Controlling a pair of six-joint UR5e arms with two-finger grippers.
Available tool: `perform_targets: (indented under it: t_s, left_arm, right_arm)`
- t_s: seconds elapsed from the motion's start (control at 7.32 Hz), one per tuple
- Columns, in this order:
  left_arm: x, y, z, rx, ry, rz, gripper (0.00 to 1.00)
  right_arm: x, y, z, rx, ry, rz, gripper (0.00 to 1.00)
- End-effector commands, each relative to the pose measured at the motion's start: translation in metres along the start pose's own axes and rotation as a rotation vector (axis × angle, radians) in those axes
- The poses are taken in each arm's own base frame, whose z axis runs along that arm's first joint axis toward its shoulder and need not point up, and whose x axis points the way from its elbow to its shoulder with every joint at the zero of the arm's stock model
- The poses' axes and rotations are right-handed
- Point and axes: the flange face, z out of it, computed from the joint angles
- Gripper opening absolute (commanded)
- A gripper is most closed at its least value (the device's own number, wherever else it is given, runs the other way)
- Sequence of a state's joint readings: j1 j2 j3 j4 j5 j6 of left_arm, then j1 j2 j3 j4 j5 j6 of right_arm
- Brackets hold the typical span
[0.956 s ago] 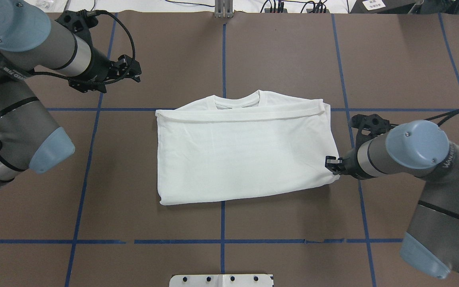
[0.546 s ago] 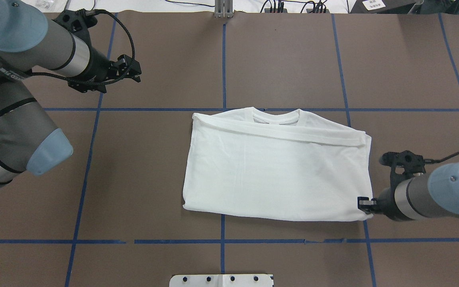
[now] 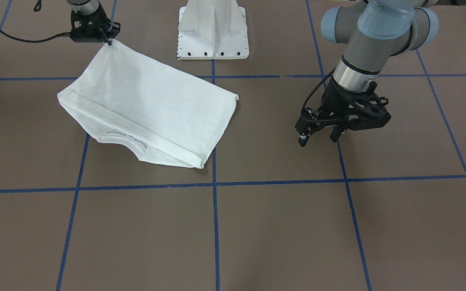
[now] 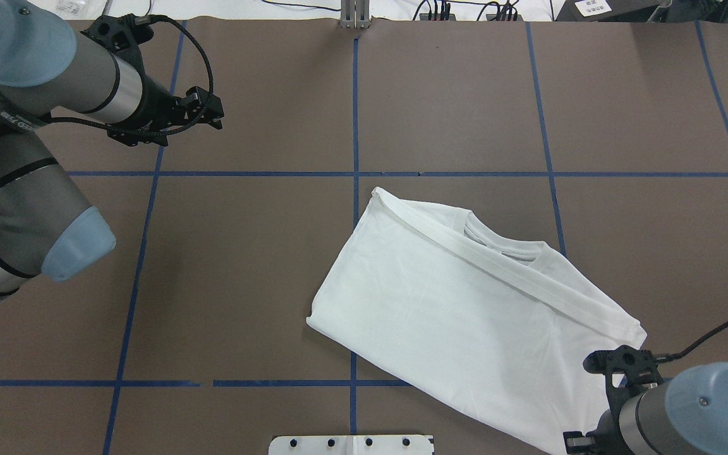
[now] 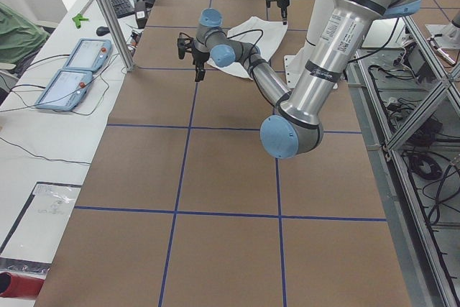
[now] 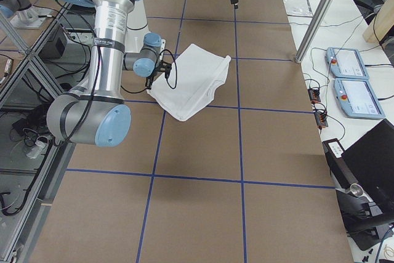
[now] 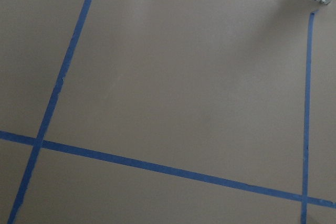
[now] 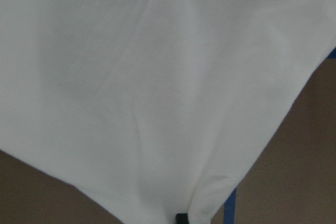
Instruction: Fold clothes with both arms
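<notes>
The white T-shirt (image 4: 465,316) lies folded and skewed on the brown table, its collar (image 4: 497,243) on the far side. It also shows in the front view (image 3: 148,105). My right gripper (image 4: 576,439) is shut on the shirt's near right corner, close to the robot's base (image 3: 107,41). White fabric (image 8: 157,87) fills the right wrist view. My left gripper (image 4: 215,117) hangs open and empty over bare table at the far left, well apart from the shirt (image 3: 318,139). The left wrist view holds table, tape and the foot of the metal post.
The white pedestal (image 3: 212,32) stands at the table's near edge, beside the held corner. Blue tape lines (image 4: 354,126) divide the brown table into squares. An aluminium post (image 4: 354,16) stands at the far edge. Teach pendants (image 6: 348,78) lie off the table.
My right gripper has dragged the shirt's corner toward the robot and to the right. The shirt has slid and turned with it. The left arm has barely moved.
</notes>
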State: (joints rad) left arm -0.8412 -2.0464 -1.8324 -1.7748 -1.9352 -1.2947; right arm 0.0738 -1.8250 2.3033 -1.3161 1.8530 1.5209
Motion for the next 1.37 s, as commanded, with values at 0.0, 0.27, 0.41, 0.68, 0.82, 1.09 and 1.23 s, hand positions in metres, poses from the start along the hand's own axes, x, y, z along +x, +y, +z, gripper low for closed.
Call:
perform_targets:
  t_s: [0.0, 0.27, 0.41, 0.68, 0.82, 1.09, 1.23]
  left_arm:
    - [0.001, 0.000, 0.000, 0.010, -0.001, 0.002, 0.99]
    - [0.002, 0.001, -0.001, 0.009, 0.002, 0.005, 0.99]
    - [0.005, 0.003, -0.001, 0.007, 0.006, 0.007, 1.00]
    - [0.023, 0.052, 0.024, -0.074, 0.012, 0.058, 1.00]
    - [0.032, 0.078, 0.034, -0.118, 0.016, 0.067, 1.00]
    - [0.057, 0.155, 0.056, -0.228, 0.021, 0.013, 1.00]
    - [0.072, 0.199, 0.064, -0.286, 0.020, -0.019, 1.00]
  right_arm:
    - [-0.012, 0.041, 0.014, -0.064, 0.011, -0.058, 0.00]
    - [-0.018, 0.054, 0.019, -0.060, 0.010, -0.061, 0.99]
    - [-0.026, 0.050, 0.017, -0.016, -0.010, -0.063, 1.00]
    - [-0.059, 0.005, -0.012, 0.165, -0.117, -0.005, 1.00]
    - [-0.081, -0.024, -0.039, 0.240, -0.195, 0.037, 1.00]
    - [-0.096, -0.070, -0.084, 0.378, -0.285, 0.101, 1.00]
    - [-0.095, -0.085, -0.098, 0.412, -0.302, 0.125, 1.00]
